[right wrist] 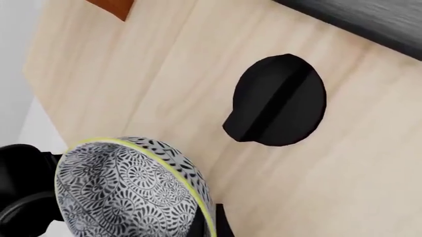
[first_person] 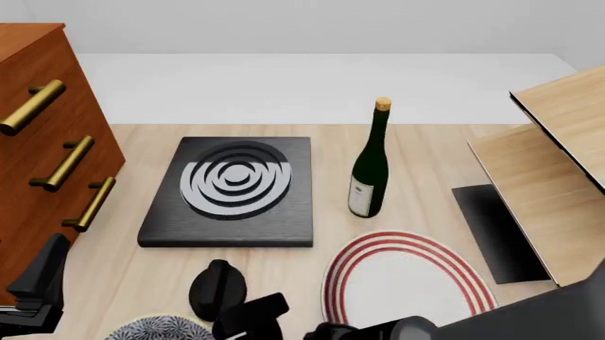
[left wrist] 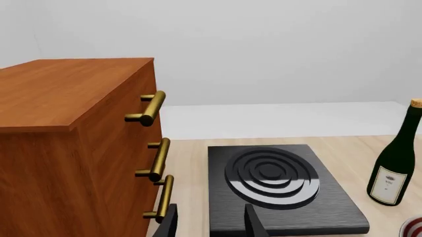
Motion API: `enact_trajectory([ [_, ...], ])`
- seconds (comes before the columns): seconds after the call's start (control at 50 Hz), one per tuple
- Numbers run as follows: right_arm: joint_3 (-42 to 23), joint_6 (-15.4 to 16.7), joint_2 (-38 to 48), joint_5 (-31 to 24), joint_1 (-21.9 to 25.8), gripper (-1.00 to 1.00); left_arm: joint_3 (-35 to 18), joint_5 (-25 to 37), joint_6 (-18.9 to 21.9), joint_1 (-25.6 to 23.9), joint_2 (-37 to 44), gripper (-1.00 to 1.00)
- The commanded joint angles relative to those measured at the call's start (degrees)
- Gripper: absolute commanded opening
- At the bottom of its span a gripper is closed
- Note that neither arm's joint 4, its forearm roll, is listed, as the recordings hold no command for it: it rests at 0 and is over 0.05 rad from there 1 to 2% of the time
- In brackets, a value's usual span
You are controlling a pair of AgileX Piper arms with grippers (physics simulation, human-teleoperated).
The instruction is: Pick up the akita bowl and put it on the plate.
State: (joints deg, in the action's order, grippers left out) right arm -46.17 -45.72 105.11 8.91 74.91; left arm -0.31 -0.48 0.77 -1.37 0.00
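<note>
Pale wood table, one akita bowl, one plate, right pincer clamping bowl's rim, left pincer released.

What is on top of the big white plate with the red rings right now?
Nothing sits on the flat white red-ringed plate; its visible face is bare. Its near edge is hidden behind the dark right arm. The black-and-white patterned bowl is apart, to its left.

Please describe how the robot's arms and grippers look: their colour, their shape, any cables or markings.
All visible parts are plain black. The left gripper shows two thin flat fingers. In the front view, the right arm is a thick, smooth dark link ending in a blocky gripper body. No cables or markings are visible.
</note>
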Motion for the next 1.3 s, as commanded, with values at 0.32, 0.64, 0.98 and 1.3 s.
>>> enact_trajectory([
  [0.32,-3.3,7.9,-12.7,-12.1,-8.1,-1.0,-0.1,0.1,-0.1,0.0,0.1,1.0],
  [0.64,-7.0,12.2,-21.3,-22.0,-12.2,-1.0,0.0,0.2,-0.2,0.0,0.1,1.0],
  [0.98,-5.8,14.2,-29.7,-30.2,-17.4,-1.0,0.1,0.2,-0.2,0.0,0.1,1.0],
  [1.3,-5.6,15.9,-36.0,-36.2,-21.1,-1.0,0.1,0.1,-0.2,0.0,0.1,1.0],
])
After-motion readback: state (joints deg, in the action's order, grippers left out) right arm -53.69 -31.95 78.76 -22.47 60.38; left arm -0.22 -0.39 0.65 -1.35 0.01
